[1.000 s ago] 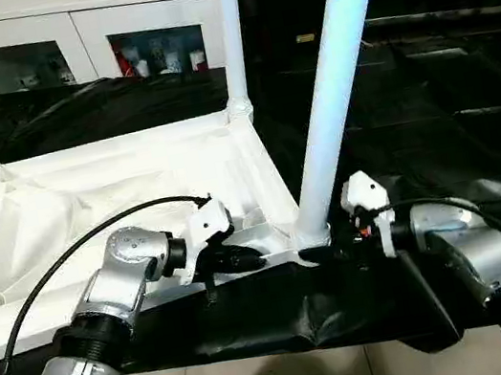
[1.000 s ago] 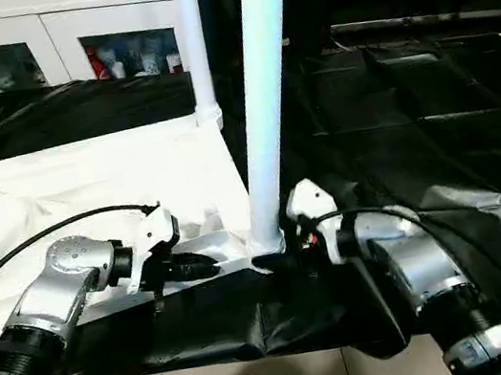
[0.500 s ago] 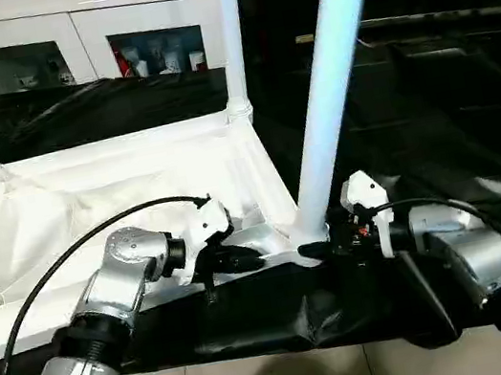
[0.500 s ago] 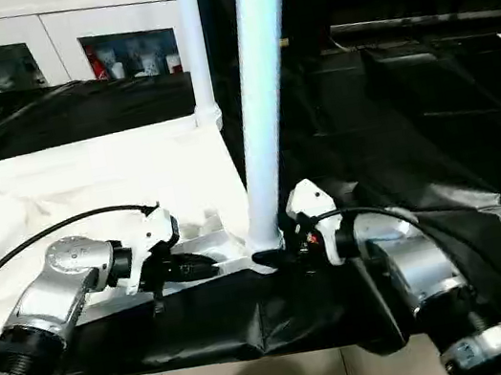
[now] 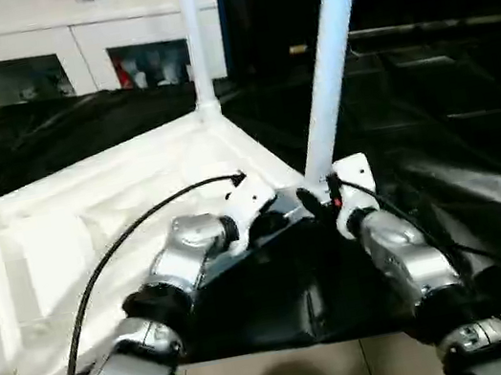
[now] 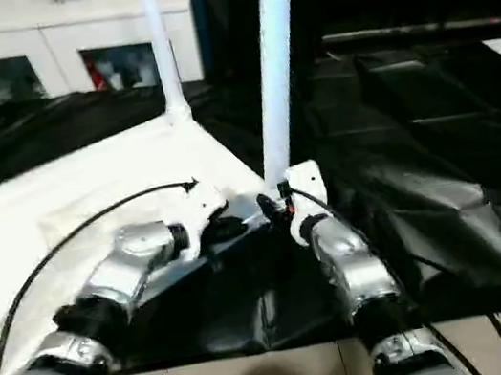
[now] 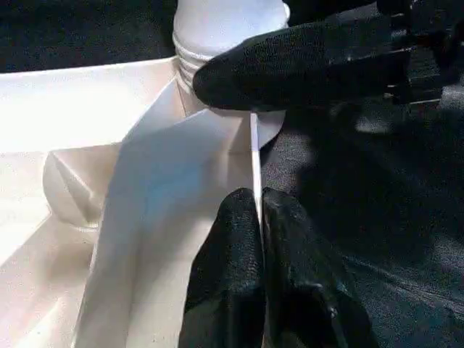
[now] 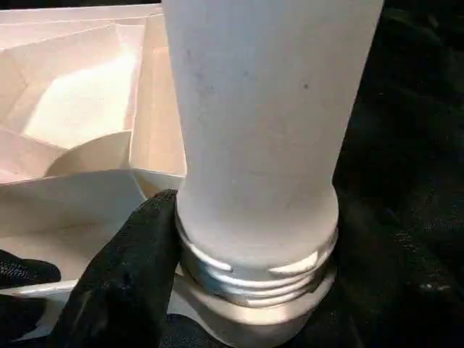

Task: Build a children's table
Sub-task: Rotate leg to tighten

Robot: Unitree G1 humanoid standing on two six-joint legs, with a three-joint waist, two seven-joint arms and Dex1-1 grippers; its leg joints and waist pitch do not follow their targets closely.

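both grippers had swung inward at the near corner of the upturned table top [image 5: 90, 216]. the left gripper [image 7: 257, 210] stayed pinched on its rim, while the right gripper [image 8: 239, 283] had narrowed around the base of the near leg [image 5: 329, 57], threads showing: likely not fully screwed in.

Around the near corner socket there was little room, with the upright leg [image 5: 326, 67] rising between the two claws and the top's raised rim [image 7: 254, 156] walling one side, while the black-draped tabletop [image 5: 453, 123] to the right lay open.
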